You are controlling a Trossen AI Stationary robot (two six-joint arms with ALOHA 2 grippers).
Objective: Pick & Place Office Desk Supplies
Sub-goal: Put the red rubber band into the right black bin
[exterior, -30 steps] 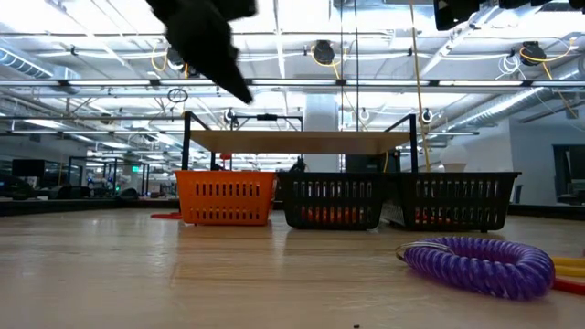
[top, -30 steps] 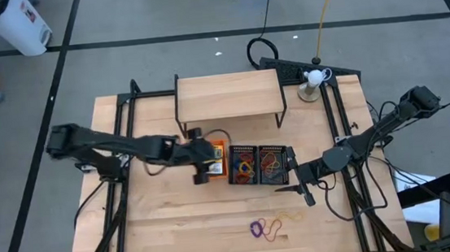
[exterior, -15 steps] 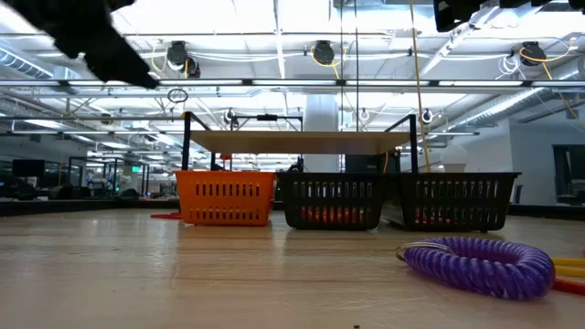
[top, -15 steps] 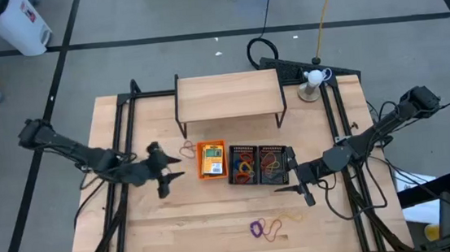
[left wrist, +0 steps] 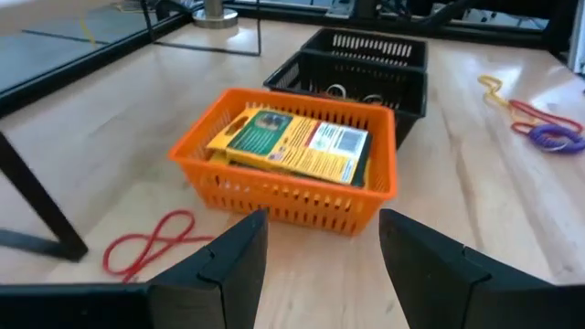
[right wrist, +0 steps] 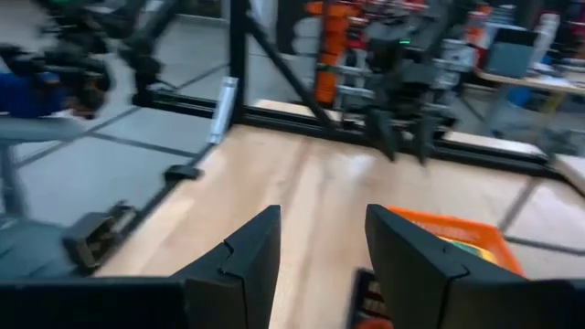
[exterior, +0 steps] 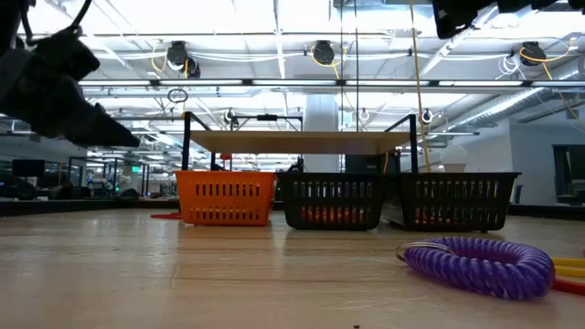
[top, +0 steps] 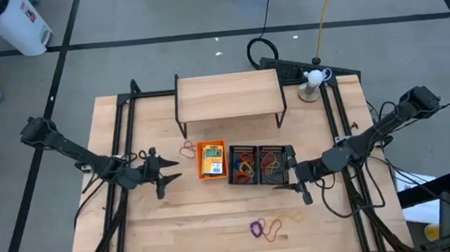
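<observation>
An orange tray (top: 212, 160) holds a yellow-and-green crayon box (left wrist: 294, 143). Two black mesh trays (top: 242, 165) (top: 274, 162) stand in a row to its right, with coloured rubber bands inside. A red rubber band (left wrist: 151, 245) lies on the wood left of the orange tray. Purple, orange and yellow loops (top: 266, 227) lie near the front edge. My left gripper (top: 168, 180) hovers open left of the orange tray, pointing at it. Right of the black trays my right gripper (top: 289, 187) hangs open. Both are empty.
A large wooden riser (top: 227, 97) stands behind the trays. A small white object on a round base (top: 313, 81) sits at the far right corner. Black frame rails (top: 120, 143) run along both table sides. Bare wood lies in front of the trays.
My left gripper has drawn back from above the orange tray toward the table's left edge and come down, rolling as it went; its fingers stay as far apart as before. The crayon box lies in the tray.
</observation>
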